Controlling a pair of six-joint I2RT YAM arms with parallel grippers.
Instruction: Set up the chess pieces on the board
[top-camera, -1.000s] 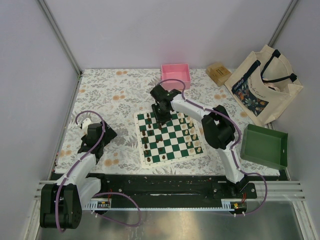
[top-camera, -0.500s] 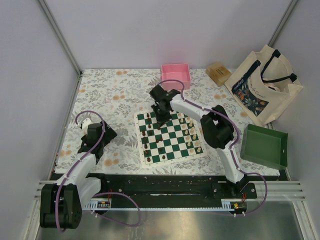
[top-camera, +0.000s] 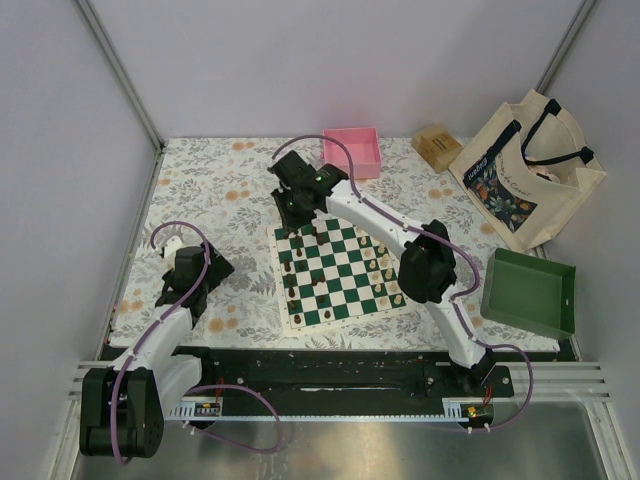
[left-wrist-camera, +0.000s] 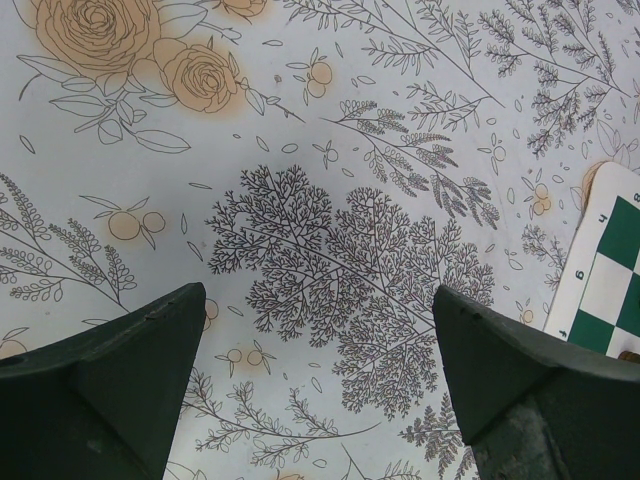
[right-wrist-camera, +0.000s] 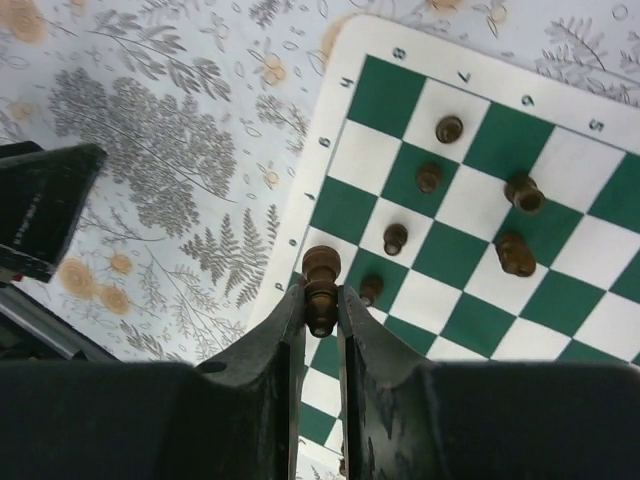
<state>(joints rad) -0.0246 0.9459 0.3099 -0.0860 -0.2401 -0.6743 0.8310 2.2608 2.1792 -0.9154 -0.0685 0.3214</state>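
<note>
The green and white board (top-camera: 343, 283) lies at the table's middle. Dark chess pieces (top-camera: 290, 270) stand along its left side and cream ones (top-camera: 385, 270) along its right. My right gripper (top-camera: 297, 203) hangs over the board's far left corner. In the right wrist view it (right-wrist-camera: 320, 296) is shut on a dark brown piece (right-wrist-camera: 321, 270), held above the board's white border (right-wrist-camera: 300, 215). Several dark pieces (right-wrist-camera: 429, 177) stand on the squares beyond. My left gripper (left-wrist-camera: 318, 295) is open over the floral cloth, nothing between its fingers (left-wrist-camera: 120, 370). A board corner (left-wrist-camera: 610, 265) shows at its right.
A pink tray (top-camera: 352, 150) sits just behind the right gripper. A green tray (top-camera: 528, 292) lies right of the board. A tote bag (top-camera: 525, 170) and a small cardboard box (top-camera: 437, 147) stand at the back right. The left arm (top-camera: 190, 268) rests left of the board.
The right gripper closed on a dark piece at the board's far side, then carried it left and away toward the far left corner. The left arm has not moved.
</note>
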